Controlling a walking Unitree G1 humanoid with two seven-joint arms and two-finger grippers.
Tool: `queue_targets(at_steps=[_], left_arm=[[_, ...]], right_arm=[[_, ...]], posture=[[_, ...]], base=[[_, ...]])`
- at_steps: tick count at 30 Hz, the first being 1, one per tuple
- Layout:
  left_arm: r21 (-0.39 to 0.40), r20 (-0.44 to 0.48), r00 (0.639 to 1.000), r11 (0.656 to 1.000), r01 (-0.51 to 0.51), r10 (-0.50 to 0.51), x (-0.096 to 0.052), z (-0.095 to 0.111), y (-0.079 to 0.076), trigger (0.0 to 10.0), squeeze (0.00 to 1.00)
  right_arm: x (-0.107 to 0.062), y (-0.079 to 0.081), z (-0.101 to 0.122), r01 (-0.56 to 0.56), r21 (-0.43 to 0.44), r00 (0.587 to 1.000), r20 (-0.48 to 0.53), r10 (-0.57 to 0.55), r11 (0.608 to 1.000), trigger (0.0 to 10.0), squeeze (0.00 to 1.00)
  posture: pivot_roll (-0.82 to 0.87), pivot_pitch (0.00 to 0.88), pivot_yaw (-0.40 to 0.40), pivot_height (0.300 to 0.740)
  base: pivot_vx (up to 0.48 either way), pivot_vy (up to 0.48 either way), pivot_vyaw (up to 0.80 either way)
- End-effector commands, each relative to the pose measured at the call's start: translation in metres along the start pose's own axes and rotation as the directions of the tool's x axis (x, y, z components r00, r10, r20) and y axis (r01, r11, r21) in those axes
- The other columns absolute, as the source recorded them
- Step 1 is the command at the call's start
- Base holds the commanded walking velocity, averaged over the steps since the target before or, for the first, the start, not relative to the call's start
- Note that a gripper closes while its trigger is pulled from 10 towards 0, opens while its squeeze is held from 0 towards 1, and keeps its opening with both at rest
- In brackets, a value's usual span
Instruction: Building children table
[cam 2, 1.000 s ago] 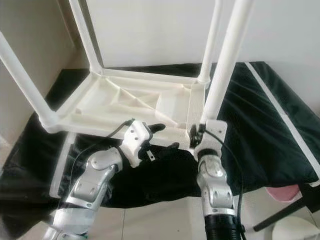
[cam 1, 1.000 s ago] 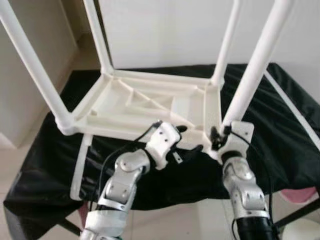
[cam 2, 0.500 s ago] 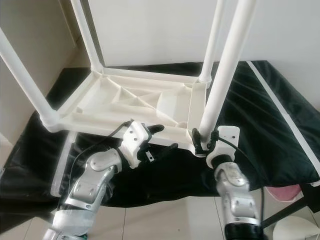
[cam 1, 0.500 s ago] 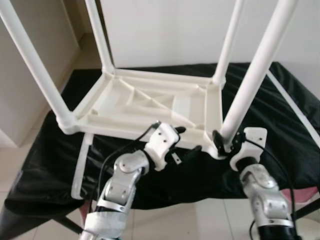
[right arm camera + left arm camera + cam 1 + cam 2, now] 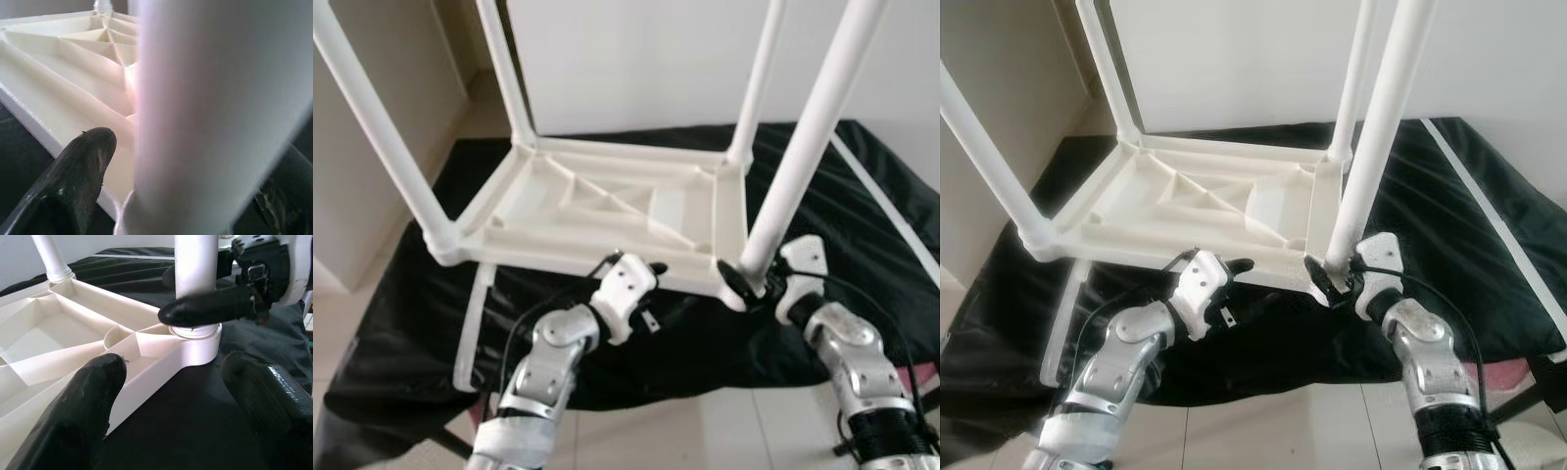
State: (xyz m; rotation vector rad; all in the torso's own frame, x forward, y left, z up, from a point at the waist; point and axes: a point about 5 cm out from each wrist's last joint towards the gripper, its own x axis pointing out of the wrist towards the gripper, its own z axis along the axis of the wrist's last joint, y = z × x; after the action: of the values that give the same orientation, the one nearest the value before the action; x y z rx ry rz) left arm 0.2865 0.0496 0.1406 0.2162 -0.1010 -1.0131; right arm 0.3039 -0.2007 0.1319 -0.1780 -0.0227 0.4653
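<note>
Children's table point(image 5: 607, 201) lies upside down on the black cloth point(image 5: 862, 196) that covers your tabletop, with its four white legs pointing up. Look at the near right leg point(image 5: 793, 166). It stands in the socket point(image 5: 195, 335) at the near right corner of the white top.

Your right tool point(image 5: 751, 284) has moved. A second ago the arm came up from right below that corner. Now the arm has swung out to the right, and the tool reaches in from that side. Its two black fingers point(image 5: 210, 308) sit around the very bottom of the near right leg, one on each side, just above the socket. In the right wrist view the leg stands between the fingers, but you cannot tell if they squeeze it tight or just sit beside it.

Your left tool point(image 5: 651, 279) has moved back toward you a little. It sits at the near edge of the white top, left of that corner. Its fingers are spread wide and hold nothing. In the left wrist view the near rim of the top and the black cloth lie between them.

What does this mean for you? All four legs look to be in place. This last leg may just need a push or a turn to sit firm.
</note>
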Motion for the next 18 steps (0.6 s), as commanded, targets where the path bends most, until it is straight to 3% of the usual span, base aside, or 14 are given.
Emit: queue_targets(at_steps=[1,3,4,5,6,13,14,15,17,18], left_arm=[[0.01,-0.013,0.995,0.995,-0.099,0.099,0.0019,-0.0017,0.0043,10.0,0.0],[0.017,-0.01,0.996,0.996,-0.09,0.09,0.0038,-0.0005,0.0022,10.0,0.0],[0.017,-0.01,0.996,0.996,-0.09,0.09,0.0038,-0.0005,0.0022,10.0,0.0],[0.022,-0.01,0.996,0.996,-0.088,0.089,0.0041,-0.0001,0.0022,10.0,0.0],[0.027,-0.01,0.996,0.996,-0.09,0.091,0.004,0.0005,0.0039,10.0,0.0],[0.044,-0.008,0.995,0.994,-0.096,0.096,0.0033,0.002,0.009,10.0,0.0],[0.048,-0.008,0.996,0.995,-0.093,0.093,0.0034,0.002,0.0096,10.0,0.0],[0.051,-0.007,0.996,0.995,-0.09,0.09,0.0035,0.0021,0.01,10.0,0.0],[0.053,-0.007,0.996,0.995,-0.088,0.088,0.0037,0.0022,0.0102,10.0,0.0],[0.053,-0.007,0.996,0.995,-0.087,0.088,0.0037,0.0023,0.0104,10.0,0.0]], right_arm=[[0.0026,0.0033,-0.0034,-0.03,-0.011,0.999,-0.014,0.03,0.999,6.2,0.0],[0.0078,0.0038,-0.0027,-0.056,-0.017,0.998,-0.013,0.055,0.998,4.7,0.0],[0.0078,0.0038,-0.0027,-0.056,-0.017,0.998,-0.013,0.055,0.998,4.7,0.0],[0.01,0.004,-0.0022,-0.059,-0.016,0.998,-0.01,0.059,0.998,2.7,0.0],[0.0111,0.0042,-0.0021,-0.06,-0.02,0.998,-0.006,0.06,0.998,0.0,0.0],[0.01,0.002,-0.0067,-0.053,-0.028,0.999,-0.008,0.053,0.998,0.0,0.0],[0.0085,0.0009,-0.008,-0.039,-0.022,0.999,-0.008,0.039,0.999,1.1,0.0],[0.0073,-0.0005,-0.0087,-0.011,-0.009,1.0,-0.005,0.011,1.0,5.0,0.0],[0.0064,-0.0015,-0.0091,0.009,0.0,1.0,-0.002,-0.009,1.0,5.0,0.0],[0.0061,-0.0023,-0.0097,0.029,0.022,1.0,-0.001,-0.029,0.999,10.0,0.0]], posture=[[-0.1,0.0,0.052,0.74],[-0.09,0.0,0.052,0.74],[-0.09,0.0,0.052,0.74],[-0.09,0.0,0.054,0.74],[-0.08,0.0,0.054,0.74],[-0.09,0.0,0.069,0.74],[-0.09,0.0,0.071,0.74],[-0.09,0.0,0.071,0.74],[-0.09,0.0,0.071,0.74],[-0.09,0.0,0.073,0.74]], base=[[0.0,0.0,0.0],[0.0,0.0,0.0],[0.0,0.0,0.0],[0.0,0.0,0.0],[0.0,0.0,0.0],[0.0,0.0,0.0],[0.0,0.0,0.0],[0.0,0.0,0.0],[0.0,0.0,0.0],[0.0,0.0,0.0]])
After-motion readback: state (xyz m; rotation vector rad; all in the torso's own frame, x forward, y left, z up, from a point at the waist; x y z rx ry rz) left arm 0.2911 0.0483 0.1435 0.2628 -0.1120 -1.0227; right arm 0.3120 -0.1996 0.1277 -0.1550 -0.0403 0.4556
